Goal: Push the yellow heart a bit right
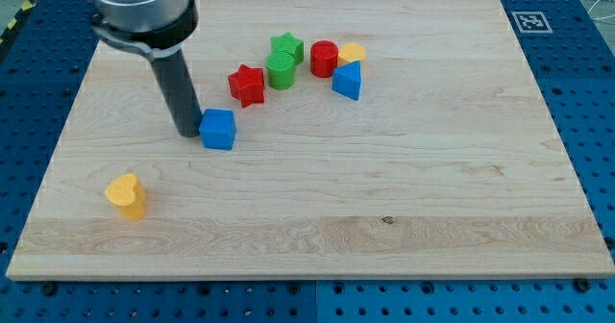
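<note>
The yellow heart [126, 194] lies near the view's lower left of the wooden board [404, 198], alone. My tip [186, 132] is on the board up and to the right of the heart, well apart from it. The tip sits right against the left side of the blue cube [218, 129].
A cluster sits at the view's top centre: a red star [248, 84], a green cylinder [281, 71], a green star [286, 45], a red cylinder [324, 58], a yellow block [353, 52] and a blue triangular block [348, 80]. A fiducial tag [528, 20] marks the top right corner.
</note>
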### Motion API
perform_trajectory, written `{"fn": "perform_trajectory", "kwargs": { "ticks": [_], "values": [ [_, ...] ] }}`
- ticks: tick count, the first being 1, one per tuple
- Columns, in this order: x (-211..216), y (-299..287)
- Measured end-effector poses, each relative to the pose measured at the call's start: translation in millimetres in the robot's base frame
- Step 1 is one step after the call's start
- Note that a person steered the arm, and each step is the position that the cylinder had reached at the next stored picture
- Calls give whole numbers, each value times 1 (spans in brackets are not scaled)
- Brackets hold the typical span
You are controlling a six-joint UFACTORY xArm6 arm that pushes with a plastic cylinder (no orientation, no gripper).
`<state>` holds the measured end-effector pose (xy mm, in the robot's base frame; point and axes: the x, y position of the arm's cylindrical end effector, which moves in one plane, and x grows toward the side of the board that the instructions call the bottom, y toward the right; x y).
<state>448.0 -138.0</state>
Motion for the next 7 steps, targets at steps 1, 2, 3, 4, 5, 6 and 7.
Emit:
{"fn": "perform_trajectory", "kwargs": {
  "ticks": [1, 2, 3, 4, 5, 6, 7],
  "values": [
    [9, 18],
    [18, 32],
    [20, 21],
    [45, -30],
    [45, -75],
    [65, -114],
    [85, -112]
  ]
}}
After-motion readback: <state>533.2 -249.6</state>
